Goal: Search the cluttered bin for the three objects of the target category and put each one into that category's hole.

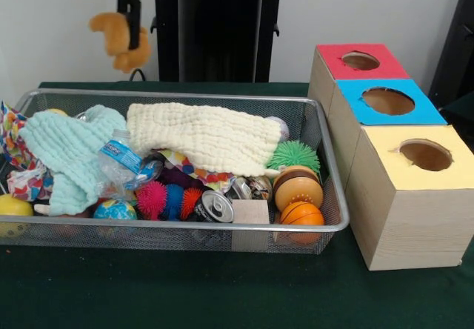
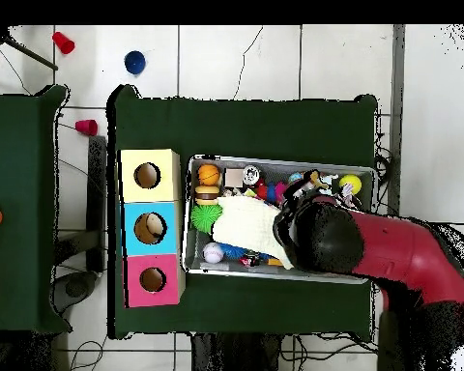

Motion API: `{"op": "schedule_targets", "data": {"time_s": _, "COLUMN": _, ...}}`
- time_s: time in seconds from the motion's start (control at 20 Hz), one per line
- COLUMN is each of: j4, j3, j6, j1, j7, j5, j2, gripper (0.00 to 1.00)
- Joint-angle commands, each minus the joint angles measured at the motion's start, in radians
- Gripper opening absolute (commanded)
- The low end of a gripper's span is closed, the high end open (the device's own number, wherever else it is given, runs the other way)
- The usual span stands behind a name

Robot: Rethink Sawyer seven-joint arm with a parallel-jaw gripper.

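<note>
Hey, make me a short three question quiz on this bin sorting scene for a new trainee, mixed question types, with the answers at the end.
1. True or false: the gripper is holding an orange plush toy above the wire bin.
2. Multiple choice: in the front view, which box is nearest the camera? A) red box B) blue box C) yellow box
3. Fill in: the cream cloth lies on top of the clutter, and at its right end sits a spiky ______ ball.

Key: 1 true; 2 C; 3 green.
</note>
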Motion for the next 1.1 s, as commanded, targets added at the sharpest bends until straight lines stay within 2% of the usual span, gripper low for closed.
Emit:
{"op": "schedule_targets", "data": {"time_s": 0.05, "j4": 0.100, "j3": -0.095, "j6": 0.094, "j1": 0.106, "j7": 0.219, "j5": 0.074, "j2": -0.011, "gripper": 0.00}}
{"op": "schedule_targets", "data": {"time_s": 0.45, "j4": 0.125, "j3": -0.196, "j6": 0.044, "j1": 0.279, "j7": 0.338, "j5": 0.180, "j2": 0.006, "gripper": 0.00}}
{"op": "schedule_targets", "data": {"time_s": 0.8, "j4": 0.190, "j3": -0.274, "j6": -0.047, "j1": 0.404, "j7": 0.395, "j5": 0.281, "j2": 0.017, "gripper": 0.00}}
{"op": "schedule_targets", "data": {"time_s": 1.1, "j4": 0.202, "j3": -0.353, "j6": -0.106, "j1": 0.546, "j7": 0.478, "j5": 0.357, "j2": 0.063, "gripper": 0.00}}
